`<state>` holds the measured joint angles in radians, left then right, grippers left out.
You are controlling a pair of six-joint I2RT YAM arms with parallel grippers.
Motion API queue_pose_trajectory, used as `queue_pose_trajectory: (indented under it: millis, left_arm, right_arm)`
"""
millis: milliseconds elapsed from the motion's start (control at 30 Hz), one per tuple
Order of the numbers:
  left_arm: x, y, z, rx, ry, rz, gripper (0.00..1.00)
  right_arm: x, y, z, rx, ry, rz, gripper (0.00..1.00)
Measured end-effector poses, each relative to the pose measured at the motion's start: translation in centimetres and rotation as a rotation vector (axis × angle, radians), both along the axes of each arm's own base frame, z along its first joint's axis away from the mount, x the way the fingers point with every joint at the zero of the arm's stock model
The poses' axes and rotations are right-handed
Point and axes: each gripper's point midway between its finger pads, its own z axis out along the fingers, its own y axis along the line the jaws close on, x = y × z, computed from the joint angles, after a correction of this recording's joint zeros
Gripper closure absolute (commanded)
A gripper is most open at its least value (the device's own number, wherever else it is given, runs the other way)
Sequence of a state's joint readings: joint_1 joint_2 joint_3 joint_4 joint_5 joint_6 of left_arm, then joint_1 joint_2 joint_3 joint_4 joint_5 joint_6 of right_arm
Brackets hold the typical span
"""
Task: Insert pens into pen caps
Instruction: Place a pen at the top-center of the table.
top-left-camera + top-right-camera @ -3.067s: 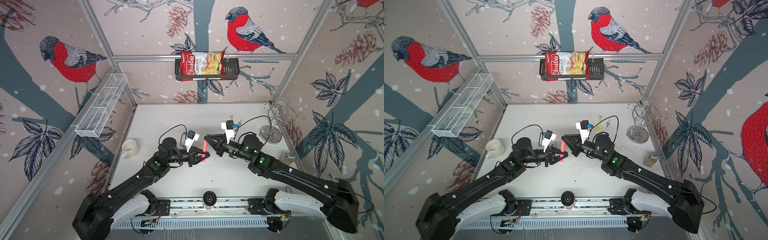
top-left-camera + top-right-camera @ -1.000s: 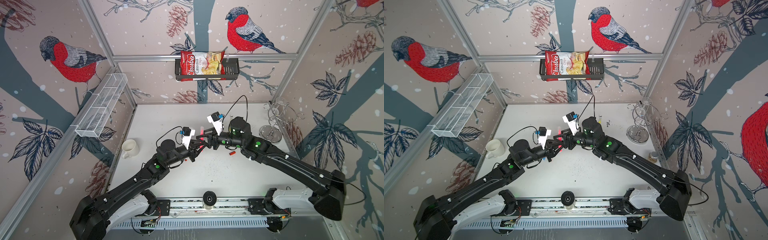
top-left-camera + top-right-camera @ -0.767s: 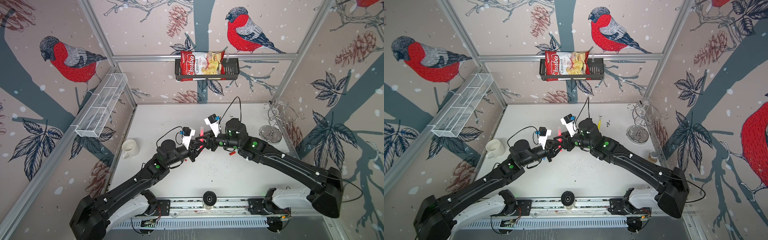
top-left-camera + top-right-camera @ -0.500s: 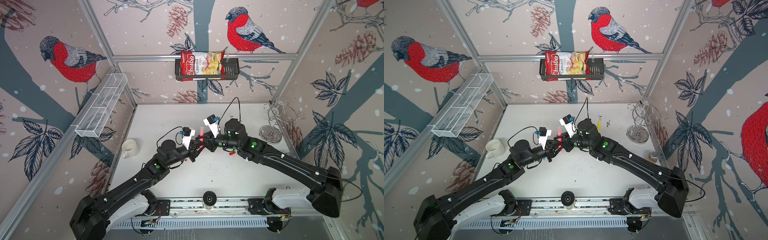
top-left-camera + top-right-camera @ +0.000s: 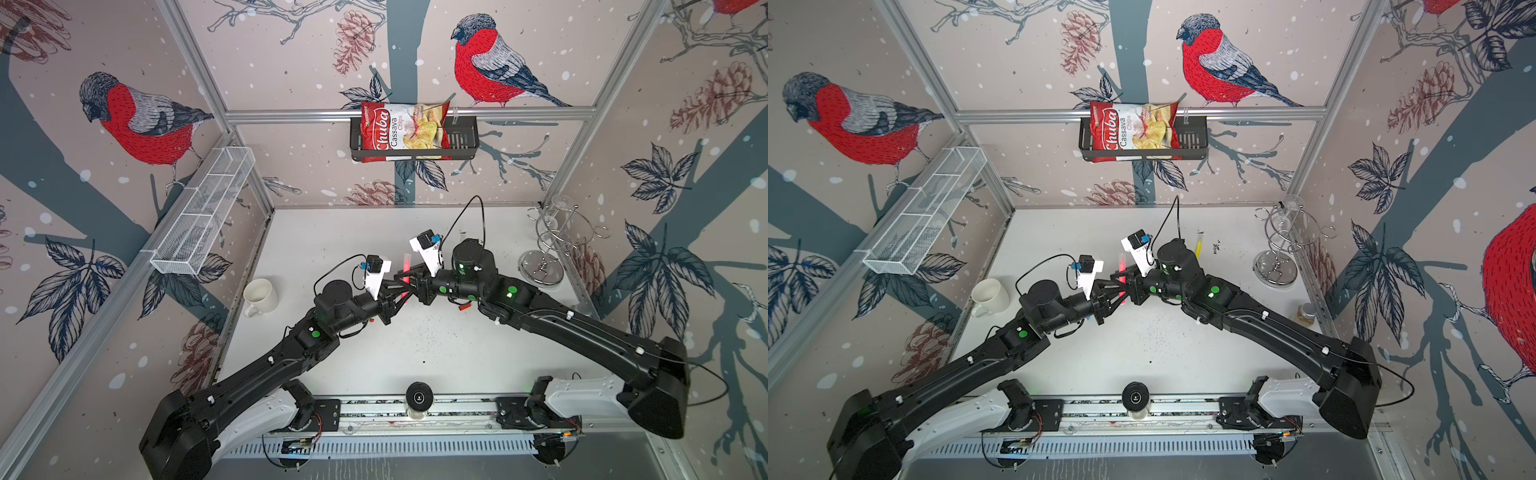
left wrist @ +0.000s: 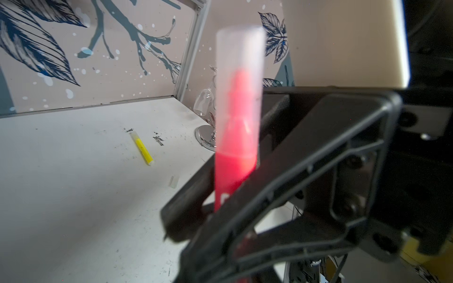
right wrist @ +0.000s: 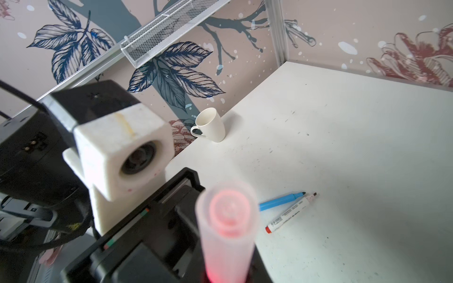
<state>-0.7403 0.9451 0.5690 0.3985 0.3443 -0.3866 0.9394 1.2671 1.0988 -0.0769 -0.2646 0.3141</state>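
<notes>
Status: about half done, by my read.

- Neon pink marker pen (image 6: 232, 176) has a translucent whitish tube cap (image 6: 239, 73) over its tip. The cap looks seated to the shoulder.
- Right gripper (image 5: 409, 281) is clamped on the pink barrel below the cap.
- Left gripper (image 5: 395, 293) is right at the same pen, fingertips against or just beside it. Can't tell if it grips or has let go.
- The pink pen is off the table, rising from between the right fingers. Its long axis is near upright with a slight tilt, capped end up.
- Slim yellow marker pen (image 6: 142, 148) lies flat on the white table (image 6: 73, 196), well past the left fingertips. It looks capped, not certain.
- Left to do: blue marker pen (image 7: 282, 201) and white-bodied marker with a red end (image 7: 291, 215). Both have bare tips and lie just beside each other, past the right fingertips.
- Spare caps:
  - A loose translucent cap (image 6: 173, 181) sits between the left fingers and the yellow pen.
  - A small red cap (image 5: 464, 308) sits behind the right fingers, under the wrist.
</notes>
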Motion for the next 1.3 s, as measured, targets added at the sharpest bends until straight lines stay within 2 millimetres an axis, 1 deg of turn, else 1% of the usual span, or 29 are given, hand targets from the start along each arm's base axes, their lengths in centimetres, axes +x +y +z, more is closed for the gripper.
queue_pose_trajectory:
  millis: [67, 167, 300, 367, 467, 600, 767, 900, 1100, 1300]
  left_arm:
    - [0.1, 0.3, 0.1, -0.003, -0.006, 0.021, 0.57]
    - [0.2, 0.8, 0.1, -0.004, -0.01, 0.042, 0.55]
    - [0.5, 1.3, -0.2, 0.005, -0.005, 0.082, 0.55]
    - [0.6, 1.5, -0.3, 0.008, -0.002, 0.089, 0.55]
    - [0.8, 1.8, -0.5, 0.016, 0.003, 0.113, 0.55]
    - [1.1, 2.1, -0.8, 0.024, 0.007, 0.139, 0.55]
    - [1.4, 2.4, -1.1, 0.039, 0.01, 0.164, 0.55]
    - [1.6, 2.5, -1.3, 0.048, 0.01, 0.177, 0.56]
    - [1.7, 2.9, -1.3, 0.052, 0.003, 0.194, 0.56]
    - [1.8, 3.3, -1.8, 0.057, 0.005, 0.215, 0.56]
  right_arm:
    - [0.6, -0.4, 0.1, -0.004, -0.006, -0.032, 1.0]
    - [2.0, -1.3, -0.4, -0.014, 0.003, -0.089, 1.0]
    - [4.8, -3.4, -1.6, -0.021, 0.048, -0.209, 1.0]
    - [5.5, -4.4, -1.7, -0.024, 0.052, -0.243, 1.0]
    - [6.5, -5.7, -1.2, -0.002, 0.062, -0.288, 1.0]
    - [8.3, -7.3, -1.9, -0.006, 0.092, -0.362, 1.0]
    - [9.5, -8.4, -2.8, -0.017, 0.131, -0.408, 1.0]
    - [10.4, -9.0, -4.5, -0.054, 0.169, -0.437, 1.0]
    - [11.5, -9.9, -5.6, -0.073, 0.192, -0.471, 1.0]
    - [12.9, -11.1, -6.7, -0.098, 0.223, -0.513, 1.0]
